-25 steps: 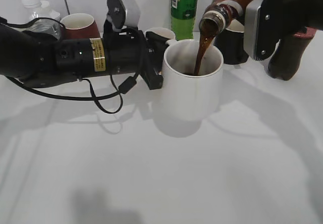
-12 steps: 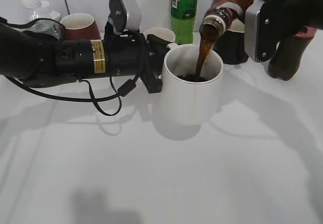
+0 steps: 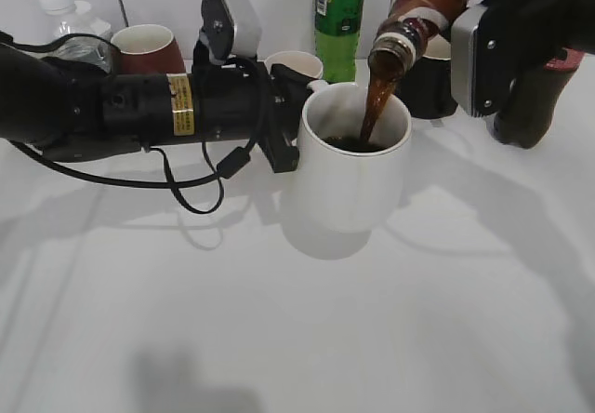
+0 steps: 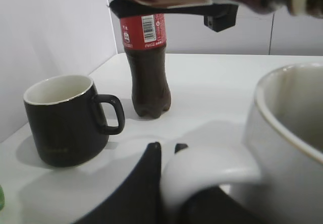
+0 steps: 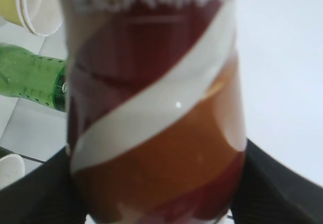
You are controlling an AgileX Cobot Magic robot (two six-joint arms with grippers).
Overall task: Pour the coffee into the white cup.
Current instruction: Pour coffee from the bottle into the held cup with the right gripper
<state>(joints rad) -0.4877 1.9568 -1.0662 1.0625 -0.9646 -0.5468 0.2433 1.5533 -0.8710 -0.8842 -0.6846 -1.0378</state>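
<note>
The white cup (image 3: 351, 180) is held above the table with dark coffee inside. My left gripper (image 3: 296, 120) is shut on the cup's handle (image 4: 212, 171) from the left. My right gripper (image 3: 465, 22) is shut on the coffee bottle (image 3: 418, 13), which fills the right wrist view (image 5: 151, 113). The bottle is tilted mouth-down over the cup, and a brown stream (image 3: 372, 111) falls from its mouth into the cup. The right fingertips are hidden behind the bottle.
A black mug (image 4: 65, 120) and a cola bottle (image 4: 149, 67) stand behind the cup on the right. A green bottle (image 3: 337, 13), a small white cup (image 3: 294, 62), a red-brown cup (image 3: 147, 48) and a clear bottle (image 3: 70, 22) line the back.
The coffee level in the white cup has risen. The pouring stream continues. The bottle and both arms have barely moved.
</note>
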